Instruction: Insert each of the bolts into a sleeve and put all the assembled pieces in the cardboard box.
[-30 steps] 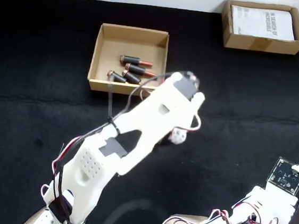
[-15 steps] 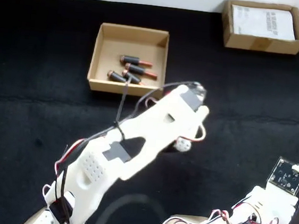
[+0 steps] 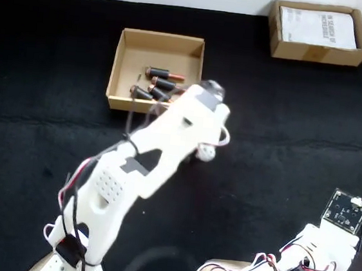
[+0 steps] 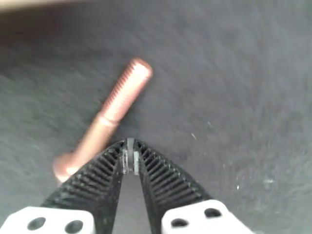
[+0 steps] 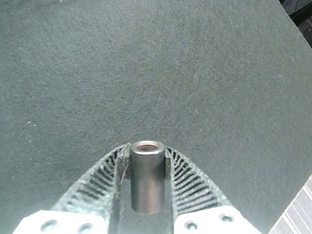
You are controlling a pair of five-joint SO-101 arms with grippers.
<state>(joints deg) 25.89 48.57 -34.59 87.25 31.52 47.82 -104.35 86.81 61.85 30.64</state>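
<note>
You have the cardboard box (image 3: pixel 160 52) holding several assembled pieces (image 3: pixel 162 83), your left gripper (image 4: pixel 129 155) with its tips pressed together just beside a copper bolt (image 4: pixel 116 103) lying on the black cloth (image 4: pixel 234 73), and your right gripper (image 5: pixel 147 155) pinching an upright sleeve (image 5: pixel 147 183).

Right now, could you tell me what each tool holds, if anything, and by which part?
The right tool grips a sleeve by its side walls. The left tool is shut on nothing; a copper bolt lies beside it.
</note>
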